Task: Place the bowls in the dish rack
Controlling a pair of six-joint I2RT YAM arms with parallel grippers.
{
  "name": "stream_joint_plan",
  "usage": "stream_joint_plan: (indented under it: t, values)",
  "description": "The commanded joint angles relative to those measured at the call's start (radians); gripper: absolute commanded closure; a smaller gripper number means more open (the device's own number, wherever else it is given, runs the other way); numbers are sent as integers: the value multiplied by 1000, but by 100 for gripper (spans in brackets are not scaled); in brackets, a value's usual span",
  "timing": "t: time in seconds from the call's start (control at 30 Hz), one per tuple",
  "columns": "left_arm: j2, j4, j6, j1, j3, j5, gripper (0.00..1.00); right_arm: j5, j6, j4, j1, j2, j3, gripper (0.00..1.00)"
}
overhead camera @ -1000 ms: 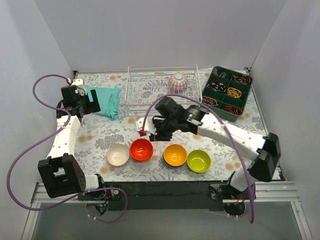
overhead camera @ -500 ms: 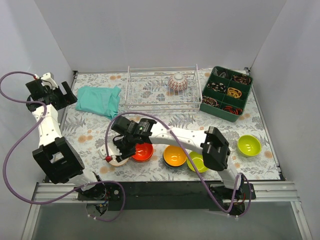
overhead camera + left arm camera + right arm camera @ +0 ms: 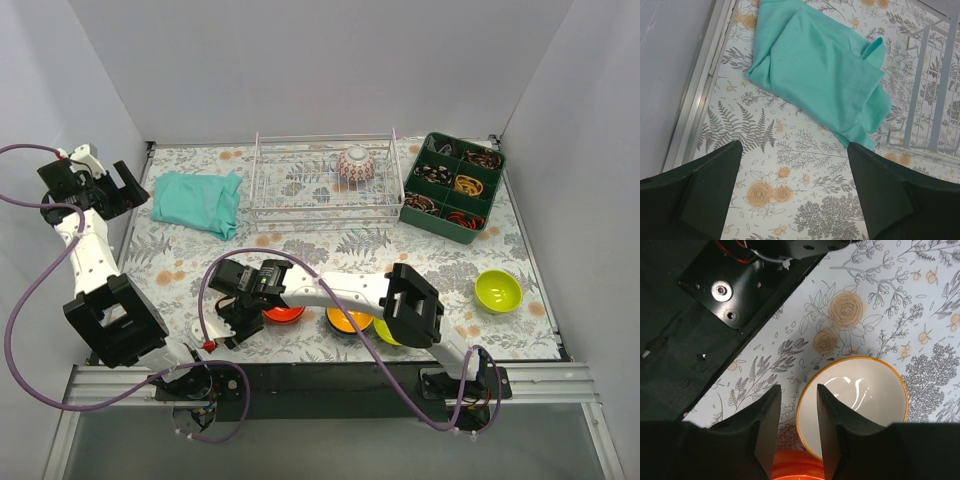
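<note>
- My right gripper (image 3: 798, 390) is partly spread. Its jaws straddle the rim of the cream-white bowl (image 3: 860, 400), 1 finger inside and 1 outside, and I see no pinch on it.
- That bowl sits on the floral table (image 3: 450, 260) near the front edge, just beside the red-orange bowl (image 3: 795, 467).
- The orange-yellow bowl (image 3: 345, 320) comes next in the row, and 1 lime-green bowl (image 3: 498, 290) stands well apart on the right.
- The dish rack (image 3: 270, 180) at the back holds 1 bowl, the red-brown-patterned bowl (image 3: 356, 163), in its right half.
- My left gripper (image 3: 792, 150) is spread wide and empty, hovering near the teal cloth (image 3: 815, 65).
</note>
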Motion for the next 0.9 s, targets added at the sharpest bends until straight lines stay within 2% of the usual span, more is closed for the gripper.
stream_joint_plan:
  t: [0.0, 0.23, 0.33, 0.47, 0.57, 0.73, 0.87]
  values:
    - [-34, -16, -1, 6, 30, 35, 13, 43, 5, 6, -7, 38, 24, 58]
    - [-83, -27, 20, 9, -12, 37, 13, 123, 24, 49, -7, 81, 30, 59]
    - [-87, -35, 24, 7, -18, 34, 13, 141, 37, 66, -7, 80, 24, 69]
    - [-101, -47, 21, 9, -12, 40, 13, 150, 47, 83, -7, 46, 41, 87]
    - [-104, -55, 24, 10, 0, 50, 13, 169, 69, 79, -7, 17, 105, 99]
    - [-107, -50, 24, 10, 54, 49, 13, 183, 118, 79, -24, -51, 198, 99]
    - [-106, -26, 5, 10, 126, 72, 13, 166, 218, 82, -79, -100, 215, 99]
